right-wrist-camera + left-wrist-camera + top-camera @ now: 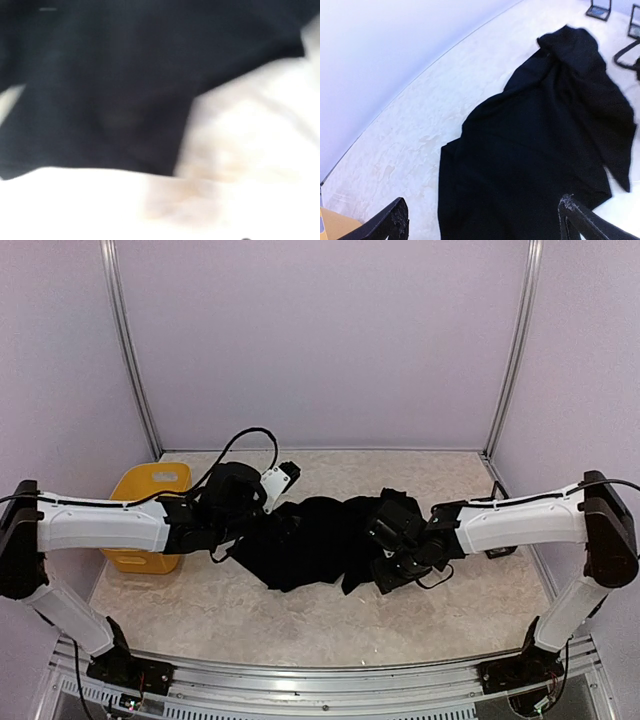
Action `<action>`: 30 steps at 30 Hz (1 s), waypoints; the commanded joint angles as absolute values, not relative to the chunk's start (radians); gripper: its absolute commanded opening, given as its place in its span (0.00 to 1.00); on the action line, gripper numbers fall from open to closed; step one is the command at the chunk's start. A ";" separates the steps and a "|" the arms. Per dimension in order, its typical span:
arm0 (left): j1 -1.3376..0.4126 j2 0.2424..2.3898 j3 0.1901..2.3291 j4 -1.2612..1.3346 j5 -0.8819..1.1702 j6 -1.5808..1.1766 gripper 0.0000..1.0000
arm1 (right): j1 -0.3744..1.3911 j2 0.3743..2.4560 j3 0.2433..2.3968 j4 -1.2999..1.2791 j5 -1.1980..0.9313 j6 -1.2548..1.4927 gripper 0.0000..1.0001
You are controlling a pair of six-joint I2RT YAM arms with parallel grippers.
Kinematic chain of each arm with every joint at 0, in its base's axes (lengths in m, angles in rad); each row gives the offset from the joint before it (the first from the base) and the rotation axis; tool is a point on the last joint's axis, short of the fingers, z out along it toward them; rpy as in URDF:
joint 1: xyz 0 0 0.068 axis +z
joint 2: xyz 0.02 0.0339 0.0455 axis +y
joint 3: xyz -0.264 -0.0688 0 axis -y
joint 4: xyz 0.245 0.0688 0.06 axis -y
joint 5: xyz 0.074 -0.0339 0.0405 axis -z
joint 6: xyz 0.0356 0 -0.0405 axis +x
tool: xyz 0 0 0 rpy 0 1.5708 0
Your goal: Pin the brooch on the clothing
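The clothing, a black T-shirt [315,540], lies crumpled and partly folded in the middle of the table. No starburst mark and no brooch show in any view. My left gripper [240,525] is at the shirt's left end; in the left wrist view it [482,222] is wide open and empty, with the shirt [535,145] stretching away between its fingertips [395,217]. My right gripper [392,558] hangs over the shirt's right end. The right wrist view is blurred, shows only black cloth [100,75] over pale table, and none of its fingers.
A yellow bin [150,495] stands at the table's left edge behind my left arm. A black cable [245,440] loops above the left wrist. A small dark object [500,552] lies by the right arm. Walls and metal posts close the back.
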State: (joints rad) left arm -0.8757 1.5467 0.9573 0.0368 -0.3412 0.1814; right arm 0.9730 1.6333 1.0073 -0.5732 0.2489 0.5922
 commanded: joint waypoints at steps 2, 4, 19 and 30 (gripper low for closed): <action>-0.902 1.353 0.804 -0.043 -0.306 -0.041 0.99 | 1.102 1.712 1.121 -0.451 0.256 0.470 0.65; -0.924 1.292 0.767 -0.071 -0.333 -0.085 0.99 | 1.106 1.785 1.183 -0.469 0.272 0.467 0.62; -0.969 1.160 0.625 -0.100 -0.333 -0.258 0.98 | 1.098 2.021 1.294 -0.602 0.383 0.519 0.09; -1.060 1.563 0.742 0.023 -0.320 -0.067 0.99 | 1.088 1.673 1.346 -0.574 0.340 0.386 0.00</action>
State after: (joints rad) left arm -1.0512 1.4513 0.6552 -0.0376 -0.2916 -0.1566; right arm 1.1027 1.8462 1.3003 -0.5823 0.3309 0.4389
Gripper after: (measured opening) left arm 0.988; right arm 0.007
